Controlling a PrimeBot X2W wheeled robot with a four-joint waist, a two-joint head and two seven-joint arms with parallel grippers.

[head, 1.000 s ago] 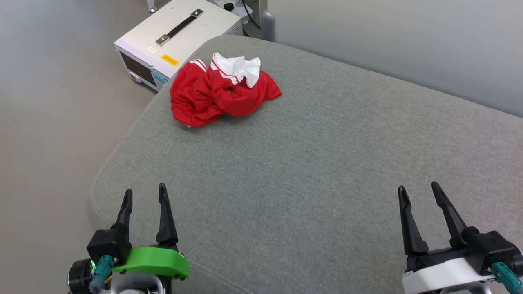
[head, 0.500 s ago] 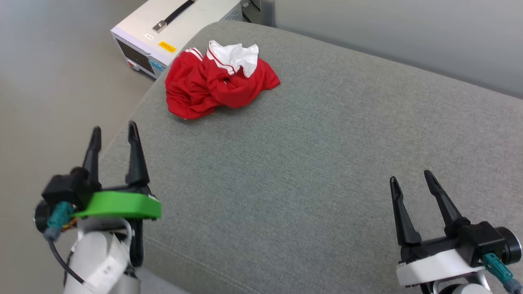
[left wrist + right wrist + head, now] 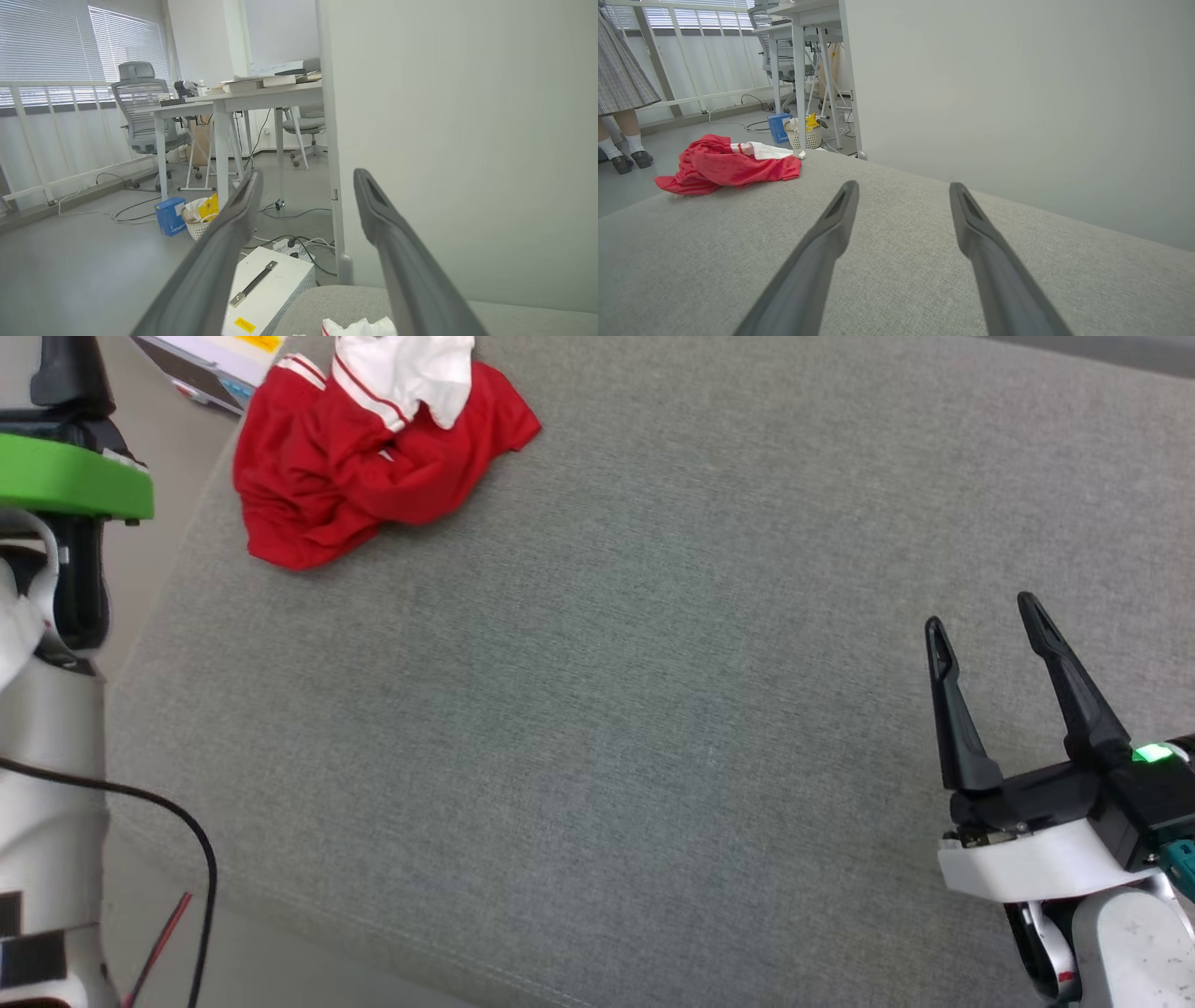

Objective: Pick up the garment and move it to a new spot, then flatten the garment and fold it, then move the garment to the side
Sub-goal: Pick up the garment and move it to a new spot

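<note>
- We found the garment [image 3: 373, 457] crumpled in a heap at the far left corner of the grey cushion [image 3: 653, 709], close to its left edge, with a white sleeve [image 3: 411, 369] bunched on top.
- So far as a heap has a long axis, it ran in the head view from lower left up to the right.
- Our left gripper [image 3: 307, 172], fingers spread wide and empty, hung beside the heap on its left. In its wrist view a scrap of white cloth showed low between the fingers, so the garment lay ahead and below.
- Our right gripper [image 3: 980, 611], likewise spread and empty, hovered over bare cushion well apart from the heap.
- We judged the left arm the nearer.
</note>
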